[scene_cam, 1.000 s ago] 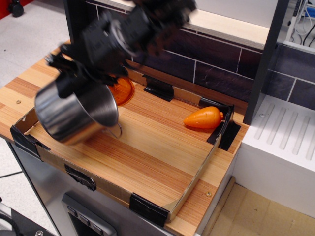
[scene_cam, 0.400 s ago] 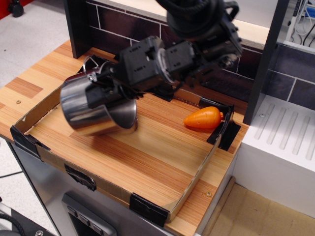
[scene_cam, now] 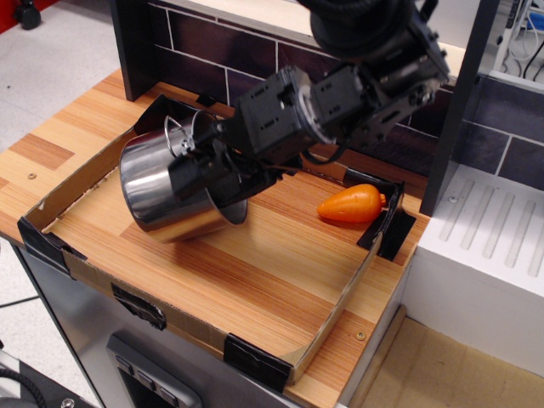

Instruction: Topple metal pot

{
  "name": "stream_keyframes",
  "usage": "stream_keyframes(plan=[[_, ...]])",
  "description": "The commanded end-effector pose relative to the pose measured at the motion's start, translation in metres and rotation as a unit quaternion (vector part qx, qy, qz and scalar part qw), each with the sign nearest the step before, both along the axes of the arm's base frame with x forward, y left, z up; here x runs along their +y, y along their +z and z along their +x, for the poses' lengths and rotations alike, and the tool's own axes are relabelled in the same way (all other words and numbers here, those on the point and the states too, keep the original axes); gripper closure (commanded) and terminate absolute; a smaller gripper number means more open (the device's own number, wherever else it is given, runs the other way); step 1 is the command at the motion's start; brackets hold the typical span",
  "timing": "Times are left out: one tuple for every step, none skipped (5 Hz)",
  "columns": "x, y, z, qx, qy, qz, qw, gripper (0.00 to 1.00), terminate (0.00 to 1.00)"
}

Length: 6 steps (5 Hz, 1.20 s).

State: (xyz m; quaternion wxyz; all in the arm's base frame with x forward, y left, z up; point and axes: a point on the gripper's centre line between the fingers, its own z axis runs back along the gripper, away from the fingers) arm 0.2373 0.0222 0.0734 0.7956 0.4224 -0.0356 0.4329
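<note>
The metal pot [scene_cam: 166,191] sits left of centre on the bench [scene_cam: 263,280], tilted, its lower edge on the wood. The end effector [scene_cam: 208,166] is clenched on the pot's rim. To tip it cleanly, I would roll the wrist onward and let go low, so it settles without rolling. Farther right lies an orange carrot [scene_cam: 350,204].

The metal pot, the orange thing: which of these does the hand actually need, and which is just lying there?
Part of the job:
metal pot, tilted
hand, at the pot's rim

Just lying about:
orange carrot-shaped toy
wooden board
</note>
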Motion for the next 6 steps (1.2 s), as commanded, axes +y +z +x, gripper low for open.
stream_keyframes(plan=[[-0.011,0.032,0.004,-0.085,0.020,-0.083,0.9927,0.00,0.00],[-0.014,0.045,0.010,-0.125,0.014,-0.150,0.9806,0.00,0.00],[-0.013,0.057,0.013,-0.145,0.020,-0.175,0.9737,0.00,0.00],[-0.009,0.064,0.014,-0.154,0.022,-0.186,0.9700,0.00,0.00],[-0.007,0.081,0.012,-0.172,0.013,-0.237,0.9561,0.00,0.00],[-0.004,0.106,0.010,-0.199,-0.003,-0.289,0.9364,0.00,1.00]])
